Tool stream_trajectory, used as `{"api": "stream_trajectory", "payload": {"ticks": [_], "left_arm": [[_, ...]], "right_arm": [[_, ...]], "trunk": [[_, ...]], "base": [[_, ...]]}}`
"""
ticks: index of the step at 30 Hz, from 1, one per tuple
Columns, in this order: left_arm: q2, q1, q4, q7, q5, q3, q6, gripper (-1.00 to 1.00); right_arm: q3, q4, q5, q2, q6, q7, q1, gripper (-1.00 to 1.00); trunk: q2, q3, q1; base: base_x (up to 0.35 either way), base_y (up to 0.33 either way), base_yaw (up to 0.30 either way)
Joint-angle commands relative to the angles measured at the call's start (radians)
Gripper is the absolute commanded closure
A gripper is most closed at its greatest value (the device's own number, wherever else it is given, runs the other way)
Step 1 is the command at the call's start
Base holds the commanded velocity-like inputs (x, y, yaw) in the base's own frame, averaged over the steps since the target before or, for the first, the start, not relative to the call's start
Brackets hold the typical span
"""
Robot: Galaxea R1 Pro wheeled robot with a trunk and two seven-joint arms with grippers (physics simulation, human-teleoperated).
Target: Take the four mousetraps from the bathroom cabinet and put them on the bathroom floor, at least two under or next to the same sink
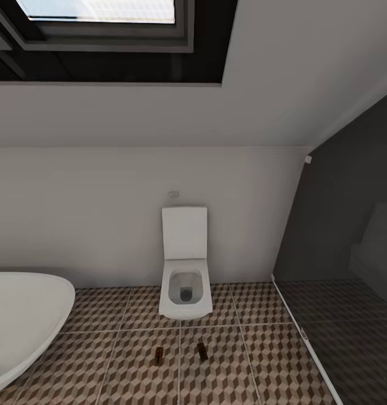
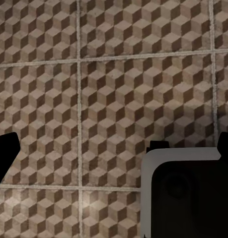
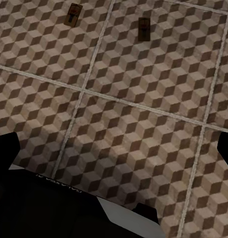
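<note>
- Mousetraps: two are lying on the bathroom floor [image 1: 261,360], one [image 1: 158,355] and another [image 1: 202,351], just before the toilet [image 1: 185,281] and well ahead of your right tool [image 3: 116,148].
- You're carrying nothing; both tools' fingertips are sitting spread, the left tool [image 2: 114,148] too.
- You're mid-task, I judge: next comes fetching the remaining traps and placing two by the sink.

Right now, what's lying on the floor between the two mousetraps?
Nothing: the head view shows bare bathroom floor with one grout line between the left mousetrap and the right mousetrap.
</note>
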Motion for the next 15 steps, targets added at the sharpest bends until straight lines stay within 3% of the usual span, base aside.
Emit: {"api": "stream_trajectory", "payload": {"ticks": [1, 15], "left_arm": [[-0.001, -0.002, 0.003, 0.001, 0.004, -0.009, -0.005, -1.0], [-0.001, -0.002, 0.003, 0.001, 0.004, -0.008, -0.005, -1.0]], "right_arm": [[-0.003, 0.001, 0.006, 0.0, -0.003, 0.0, -0.001, -1.0], [-0.003, 0.001, 0.006, 0.0, -0.003, 0.0, -0.001, -1.0]], "trunk": [[-0.002, -0.002, 0.001], [-0.002, -0.002, 0.001]], "base": [[0.0, 0.0, 0.0], [0.0, 0.0, 0.0]]}}
